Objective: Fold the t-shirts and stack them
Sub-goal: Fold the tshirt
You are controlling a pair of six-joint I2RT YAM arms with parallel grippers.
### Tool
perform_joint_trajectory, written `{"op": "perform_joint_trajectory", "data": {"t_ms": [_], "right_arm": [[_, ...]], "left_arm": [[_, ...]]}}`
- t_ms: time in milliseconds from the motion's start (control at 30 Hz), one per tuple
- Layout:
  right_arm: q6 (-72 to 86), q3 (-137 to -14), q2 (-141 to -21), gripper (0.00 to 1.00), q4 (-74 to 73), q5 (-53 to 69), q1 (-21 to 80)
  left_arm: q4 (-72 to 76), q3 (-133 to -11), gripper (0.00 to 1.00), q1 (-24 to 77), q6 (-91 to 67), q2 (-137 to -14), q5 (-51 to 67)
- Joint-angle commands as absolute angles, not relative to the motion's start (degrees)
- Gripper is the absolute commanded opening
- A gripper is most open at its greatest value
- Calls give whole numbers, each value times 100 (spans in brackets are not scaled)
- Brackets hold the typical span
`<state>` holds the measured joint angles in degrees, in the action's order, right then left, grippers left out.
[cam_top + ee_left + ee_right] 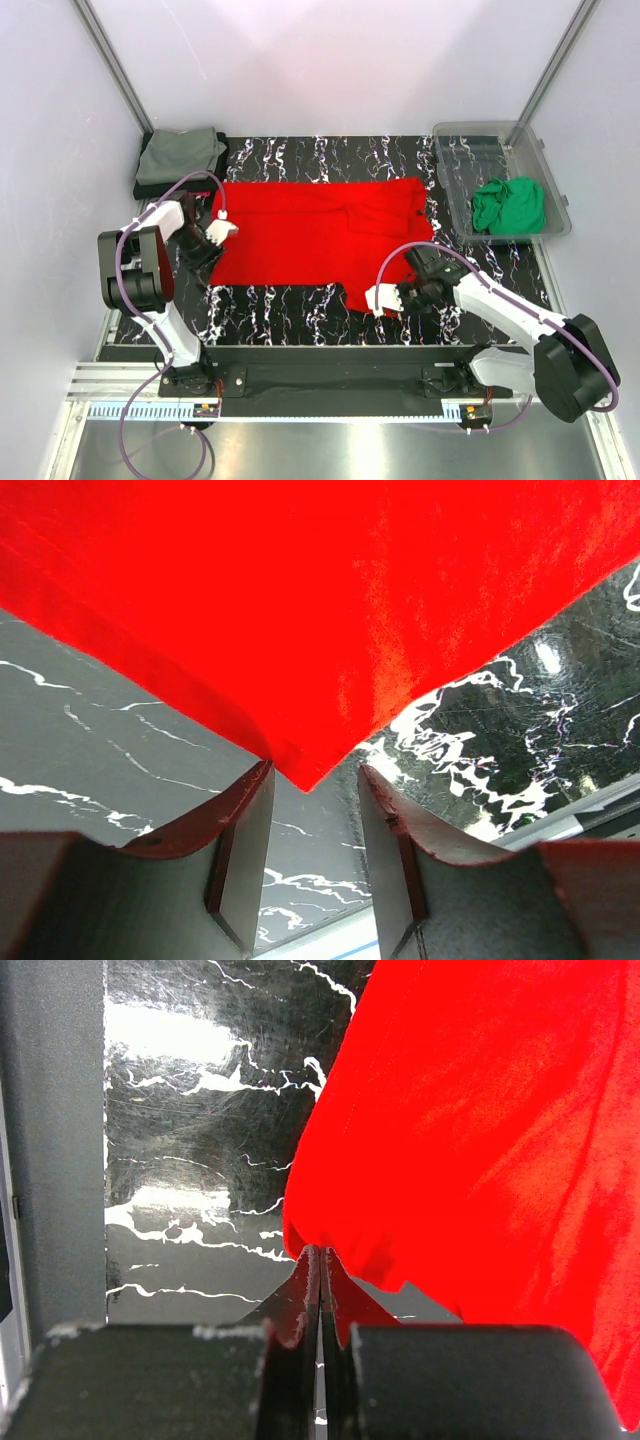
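The red t-shirt (300,235) lies spread flat across the middle of the black marbled table. My left gripper (218,231) is at the shirt's left edge. In the left wrist view it (315,768) stands open, with a corner of the red cloth (320,600) reaching just between its fingertips (245,820). My right gripper (383,297) is at the shirt's near edge, right of centre. In the right wrist view it (321,1252) is shut on a bunched fold of the red cloth (480,1110). The green t-shirt (510,205) lies crumpled in a bin. The grey-olive t-shirt (180,152) sits folded at back left on a dark one (150,188).
A clear plastic bin (455,180) stands at back right and holds the green shirt. The folded pile sits in the back left corner by the wall. Bare marbled table (280,300) shows along the near edge, in front of the red shirt.
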<state>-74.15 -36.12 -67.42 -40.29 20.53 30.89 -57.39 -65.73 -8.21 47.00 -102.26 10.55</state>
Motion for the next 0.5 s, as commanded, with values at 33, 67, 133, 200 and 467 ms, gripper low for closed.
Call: {"op": "perform_joint_trajectory", "data": {"t_ms": [33, 67, 133, 200, 467], "right_arm": [[-7321, -3823, -6768, 0, -3981, 2074, 3129], [-7313, -3823, -6768, 0, -3973, 2074, 3129], [-7286, -3823, -6794, 0, -3973, 2083, 3138], [-7260, -3832, -6803, 0, -3981, 2048, 3129], [-6803, -4016, -6741, 0, -3806, 1547, 3112]], "left_arm": [[-5722, -6416, 41, -861, 4729, -10230, 1152], [-5687, -6407, 40, -861, 4729, -10248, 1160], [-5652, -6442, 35, -861, 4694, -10344, 1134], [-5660, -6513, 25, -861, 4667, -10415, 1134], [-5678, -6653, 0, -861, 4640, -10451, 1187]]}}
